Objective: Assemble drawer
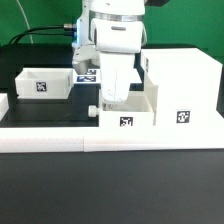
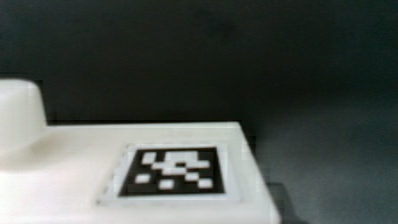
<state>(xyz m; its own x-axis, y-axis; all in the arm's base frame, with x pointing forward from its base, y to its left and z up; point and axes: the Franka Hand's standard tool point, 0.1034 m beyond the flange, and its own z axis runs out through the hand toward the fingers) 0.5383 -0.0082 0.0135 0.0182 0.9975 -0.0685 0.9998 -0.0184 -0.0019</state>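
The centre drawer tray (image 1: 127, 120) and left drawer tray (image 1: 45, 83) are judged not yet inserted in the drawer housing (image 1: 185, 85); the opening of the gripper (image 1: 118, 97) cannot be determined.

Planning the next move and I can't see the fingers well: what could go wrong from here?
1. The gripper reaches down at the small drawer box. Its fingertips are hidden by the box wall, so the grip is unconfirmed and the box might slip or tilt.
2. That box sits close beside the larger drawer case. A sideways move could jam against it or shove it.
3. The wrist view is blurred and offers little guidance.
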